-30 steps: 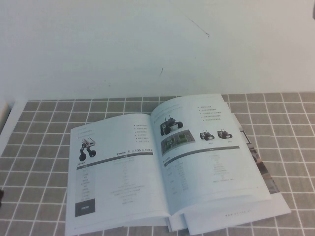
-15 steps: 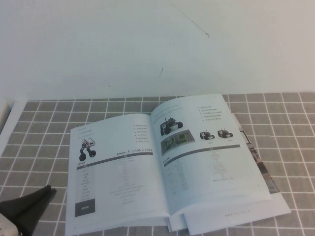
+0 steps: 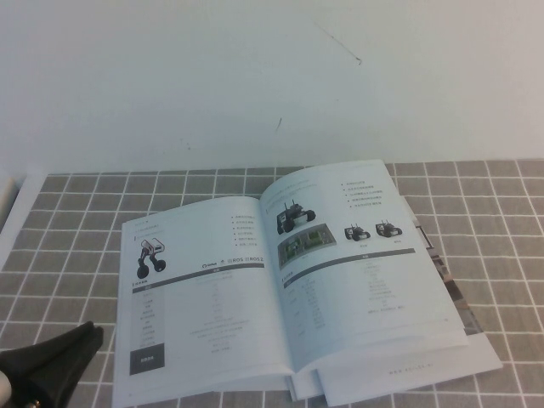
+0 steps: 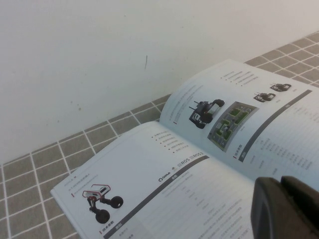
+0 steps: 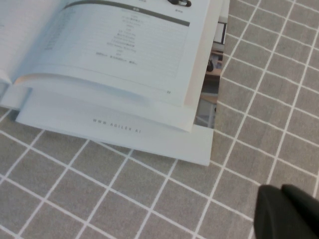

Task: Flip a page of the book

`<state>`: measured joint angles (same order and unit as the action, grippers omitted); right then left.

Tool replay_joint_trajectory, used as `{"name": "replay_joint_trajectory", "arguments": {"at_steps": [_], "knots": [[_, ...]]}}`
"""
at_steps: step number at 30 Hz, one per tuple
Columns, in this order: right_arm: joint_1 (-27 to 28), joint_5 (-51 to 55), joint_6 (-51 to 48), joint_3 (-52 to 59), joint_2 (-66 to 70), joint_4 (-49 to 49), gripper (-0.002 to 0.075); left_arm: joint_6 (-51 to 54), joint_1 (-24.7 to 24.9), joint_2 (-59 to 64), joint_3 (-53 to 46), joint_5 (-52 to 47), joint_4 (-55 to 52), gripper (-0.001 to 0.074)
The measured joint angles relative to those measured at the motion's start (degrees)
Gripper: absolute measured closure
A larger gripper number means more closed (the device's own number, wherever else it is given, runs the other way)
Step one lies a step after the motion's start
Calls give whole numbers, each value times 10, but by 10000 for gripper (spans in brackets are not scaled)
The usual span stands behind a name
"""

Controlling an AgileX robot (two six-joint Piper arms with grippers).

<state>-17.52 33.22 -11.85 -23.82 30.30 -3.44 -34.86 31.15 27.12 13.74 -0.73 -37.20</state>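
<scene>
The book lies open on the grey tiled cloth, in the middle of the high view. Its left page shows a wheeled-robot photo and a dark grey bar. Its right page shows several robot photos and arches up a little. My left gripper is shut and empty, low at the front left, just left of the book's left edge. In the left wrist view it hovers over the open book. My right gripper is shut and empty, over bare cloth off the book's front right corner; the high view does not show it.
Other white booklets lie under the book: one sticks out at the front, one with a photo edge at the right. A white wall stands behind the cloth. A white table edge runs at the far left.
My left gripper has come into the high view at the front left and moved up and right toward the book's left edge. The book has not moved.
</scene>
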Motion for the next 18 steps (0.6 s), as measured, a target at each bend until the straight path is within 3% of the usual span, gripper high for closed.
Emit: {"name": "replay_joint_trajectory", "arguments": {"at_steps": [18], "knots": [[0, 7, 0, 0, 0, 0, 727, -7, 0, 0, 0, -2, -9, 739]]}}
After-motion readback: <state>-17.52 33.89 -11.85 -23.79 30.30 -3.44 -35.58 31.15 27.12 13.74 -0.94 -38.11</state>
